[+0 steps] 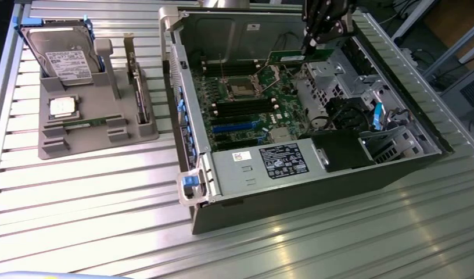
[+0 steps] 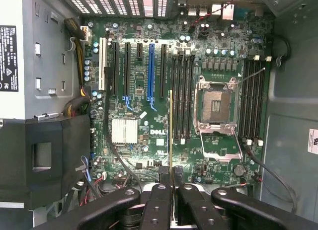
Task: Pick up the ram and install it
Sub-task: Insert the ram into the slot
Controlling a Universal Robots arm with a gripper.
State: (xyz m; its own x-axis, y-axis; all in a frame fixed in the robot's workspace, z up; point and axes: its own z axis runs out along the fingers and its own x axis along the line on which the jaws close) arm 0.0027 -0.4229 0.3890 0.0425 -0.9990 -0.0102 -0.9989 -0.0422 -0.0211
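The long, thin green ram stick (image 1: 299, 56) is held clamped in the black gripper (image 1: 311, 42), above the black memory slots (image 2: 181, 98) beside the silver CPU socket (image 2: 217, 107). If it is misaligned, the stick could be jammed or the slot damaged.

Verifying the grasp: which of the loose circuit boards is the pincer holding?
The ram, the narrow stick in the pincer over the open case; the bracketed card stands in the grey holder.
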